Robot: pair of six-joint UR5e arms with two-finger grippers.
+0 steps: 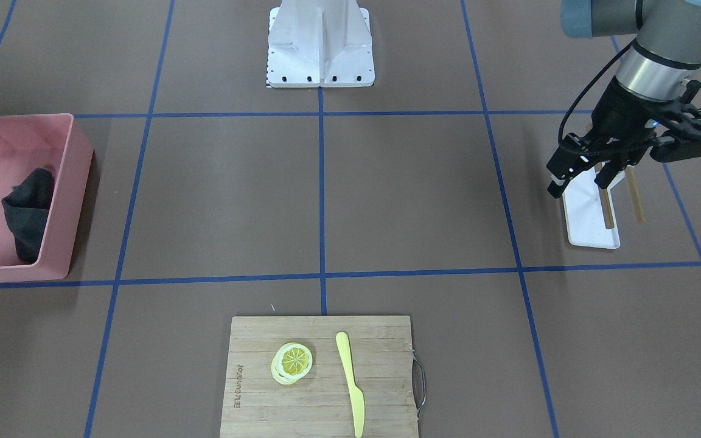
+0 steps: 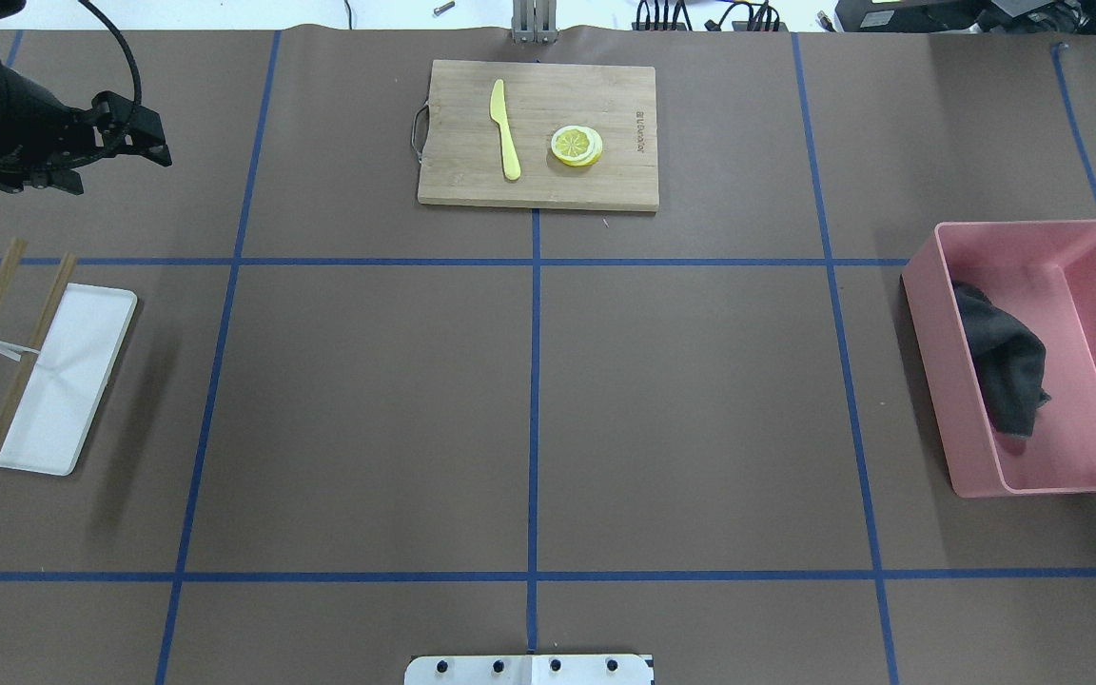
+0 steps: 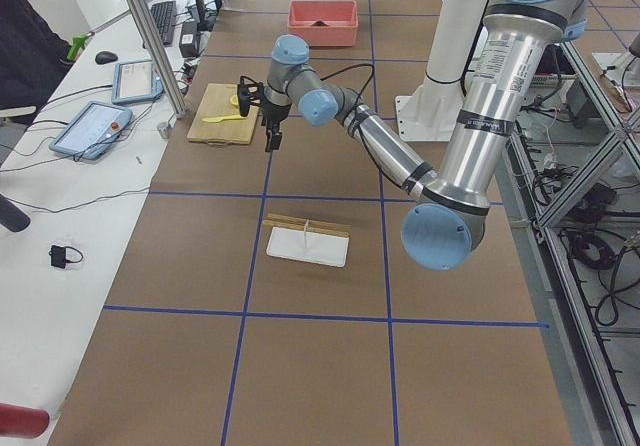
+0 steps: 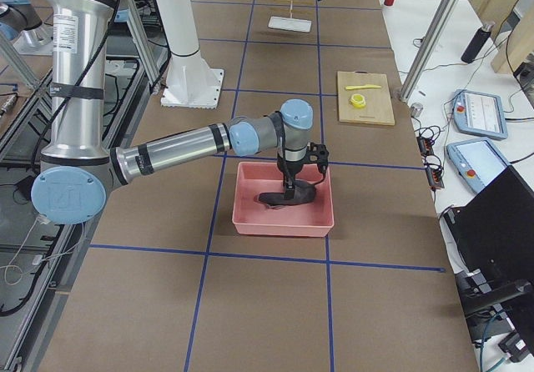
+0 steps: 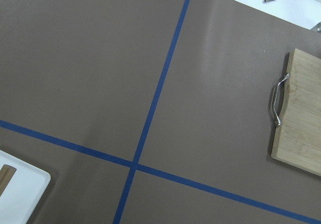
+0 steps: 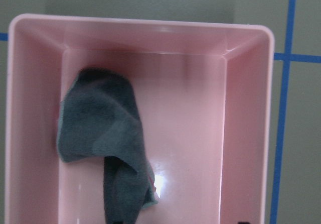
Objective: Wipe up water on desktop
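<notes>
- Brown and matte, the desktop [image 2: 367,428] is crossed by blue tape lines into big squares and spreads under everything else.
- A pink bin [image 2: 929,314] stands at the robot's right end. A dark grey cloth [image 2: 1005,366] lies crumpled inside it, against the wall nearer the table's middle.
- The right gripper [image 4: 289,187] hangs above the bin. Its fingers are spread, and they do not touch the cloth.
- The left gripper [image 1: 578,182] hangs in the air over the desktop's left end, fingers apart with nothing between them.
- A white tray [image 1: 591,228] lies near it. One wooden stick [image 1: 607,210] is held up above the tray by a white stand, and a second is held up just beside it.
- A bamboo cutting board [image 1: 320,401] at the far edge carries stacked lemon slices [image 1: 292,362] and a yellow knife [image 1: 350,383], a little apart.
- A dark brand mark runs along the board's short edge opposite its metal handle [image 1: 420,383]; the letters are too small to read.
</notes>
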